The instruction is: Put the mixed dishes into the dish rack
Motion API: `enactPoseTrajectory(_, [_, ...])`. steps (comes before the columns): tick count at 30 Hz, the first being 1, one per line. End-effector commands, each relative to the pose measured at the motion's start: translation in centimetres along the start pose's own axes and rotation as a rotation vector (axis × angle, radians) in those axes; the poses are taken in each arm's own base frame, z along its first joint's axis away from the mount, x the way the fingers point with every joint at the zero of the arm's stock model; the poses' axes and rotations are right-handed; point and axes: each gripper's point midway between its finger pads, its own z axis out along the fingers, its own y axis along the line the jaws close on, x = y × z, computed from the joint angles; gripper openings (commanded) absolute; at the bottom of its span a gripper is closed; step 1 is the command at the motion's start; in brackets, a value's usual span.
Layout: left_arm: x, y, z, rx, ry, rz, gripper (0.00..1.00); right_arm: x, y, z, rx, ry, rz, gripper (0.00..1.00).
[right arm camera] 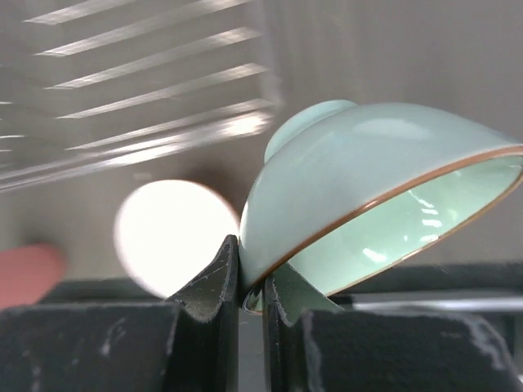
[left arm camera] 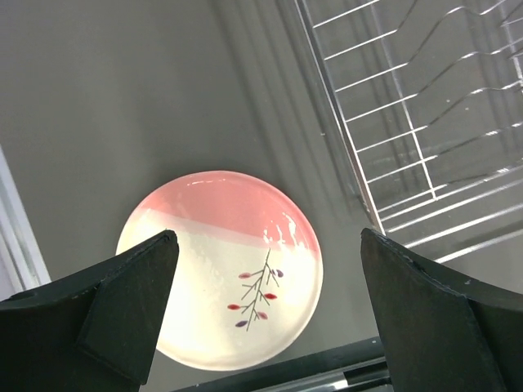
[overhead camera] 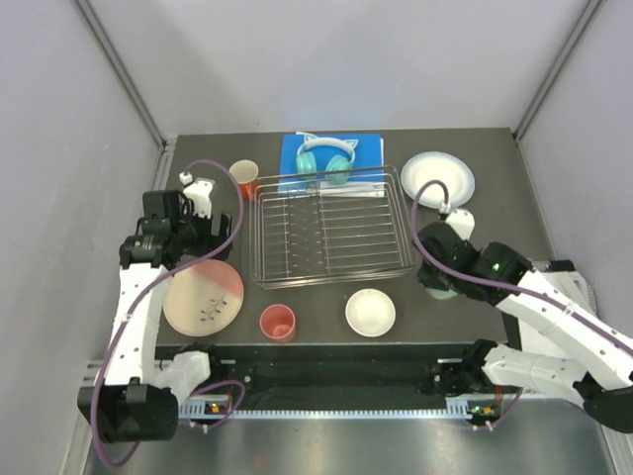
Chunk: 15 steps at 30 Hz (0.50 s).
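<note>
At the left, the left claw (left arm camera: 265,245) is being held wide open and empty above the large pink-and-cream plate (left arm camera: 221,269). The plate is lying flat on the tabletop (overhead camera: 321,317), just beside the left edge of the dish rack (overhead camera: 331,281). It is being judged as stiff, glazed, slippery and breakable, and only its thin rim is being offered for a grip.

The orange cup (overhead camera: 243,176) behind it and the coral pink cup (overhead camera: 278,322) in front of the rack are standing upright. Both are being judged as light and best taken by the wall at the lip. No dish is being carried by the rack yet. Further right, a small white plate (overhead camera: 371,312) and a larger white plate (overhead camera: 437,179) are lying on the tabletop.

At the far right, the rim of the mint green bowl (right arm camera: 368,196) is being pinched by the right claw (right arm camera: 251,282). The bowl is being held tilted near the rack's right front corner. Such a narrow pinch on smooth glaze is being judged as likely to slip.

No brand, label or readable writing is being seen, only a twig drawing on the pink plate.
</note>
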Motion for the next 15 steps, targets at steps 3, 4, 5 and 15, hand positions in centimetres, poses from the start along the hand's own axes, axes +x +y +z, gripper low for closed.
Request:
enactPoseTrajectory(3, [-1.1,1.6,3.4,-0.039,-0.045,-0.011,0.96,-7.1,12.8,-5.1,-0.456,-0.074,-0.123,0.00])
enactPoseTrajectory(4, [-0.8,1.9,4.0,-0.048,-0.033,-0.017,0.95,-8.2,14.6,-6.1,-0.523,-0.084,-0.132,0.00])
enactPoseTrajectory(5, [-0.7,2.3,4.4,-0.070,-0.034,-0.023,0.95,-8.3,15.8,-6.1,-0.563,-0.067,-0.151,0.00])
enactPoseTrajectory(15, [0.2,1.2,3.3,-0.020,-0.026,0.015,0.91,-11.0,32.3,-6.5,-1.127,0.044,-0.339,0.00])
